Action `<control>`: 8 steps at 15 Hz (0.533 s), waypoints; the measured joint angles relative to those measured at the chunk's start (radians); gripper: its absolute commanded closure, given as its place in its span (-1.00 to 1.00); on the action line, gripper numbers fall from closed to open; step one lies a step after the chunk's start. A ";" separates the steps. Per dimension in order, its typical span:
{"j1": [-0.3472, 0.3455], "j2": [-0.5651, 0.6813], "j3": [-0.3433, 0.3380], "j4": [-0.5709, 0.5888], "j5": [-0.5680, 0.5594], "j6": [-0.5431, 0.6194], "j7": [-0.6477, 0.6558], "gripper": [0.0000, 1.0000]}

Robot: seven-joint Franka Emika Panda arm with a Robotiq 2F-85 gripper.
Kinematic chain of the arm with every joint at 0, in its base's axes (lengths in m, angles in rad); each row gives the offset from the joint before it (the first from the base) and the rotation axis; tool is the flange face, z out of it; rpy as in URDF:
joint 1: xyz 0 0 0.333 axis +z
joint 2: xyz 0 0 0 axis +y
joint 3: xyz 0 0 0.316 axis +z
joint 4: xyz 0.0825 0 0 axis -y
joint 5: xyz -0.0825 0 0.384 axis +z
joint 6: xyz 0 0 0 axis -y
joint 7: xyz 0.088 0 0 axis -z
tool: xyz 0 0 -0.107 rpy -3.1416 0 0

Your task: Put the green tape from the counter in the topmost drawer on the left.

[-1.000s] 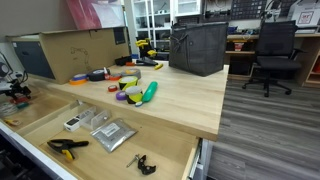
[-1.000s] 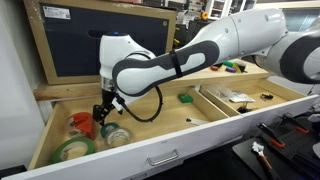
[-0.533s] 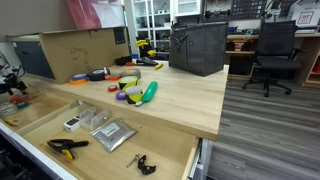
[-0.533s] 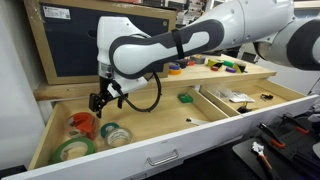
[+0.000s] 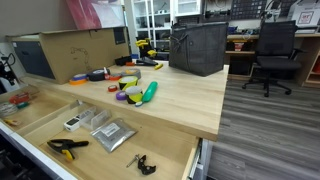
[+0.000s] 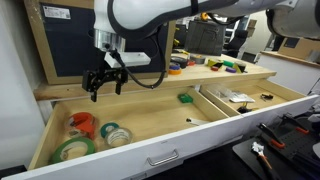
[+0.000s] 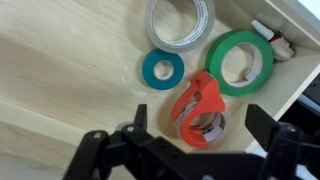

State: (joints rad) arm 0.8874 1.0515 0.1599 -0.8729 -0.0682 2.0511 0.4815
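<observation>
Fingers [image 7: 262, 125] on the gripper [image 6: 107, 90] are spread wide, nothing in them, hanging over the green tape [image 7: 161, 67] that's sitting in the topmost drawer [image 6: 150, 115], right by an orange dispenser [image 7: 200, 105].

Wrist view looks down — an exterior view shares the drawer [image 6: 150, 122].

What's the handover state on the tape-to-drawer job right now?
Arm: the gripper is open and empty, hanging above the topmost drawer.
Things: the green tape lies flat on the drawer floor, beside a larger green roll and an orange tape dispenser. No green roll shows on the counter.
Done: the tape looks placed and released.
Left: probably only pulling the arm clear. The drawer stands open.
</observation>
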 measured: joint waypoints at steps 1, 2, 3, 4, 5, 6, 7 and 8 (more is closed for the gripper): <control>-0.003 -0.037 0.003 -0.037 0.000 0.000 0.000 -1.00; -0.006 -0.075 0.004 -0.076 0.000 0.000 0.000 -1.00; -0.009 -0.112 0.004 -0.113 0.000 0.000 0.000 -1.00; -0.012 -0.148 0.004 -0.153 0.000 0.000 0.000 -1.00; -0.015 -0.185 0.004 -0.193 0.000 0.000 0.002 -1.00; -0.019 -0.221 0.004 -0.233 0.000 0.000 0.008 -1.00; -0.023 -0.259 0.004 -0.277 0.000 0.000 0.022 -1.00; -0.027 -0.293 0.003 -0.318 0.000 0.001 0.039 -1.00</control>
State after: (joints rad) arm 0.8600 0.7582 0.1629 -1.1910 -0.0680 2.0522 0.5201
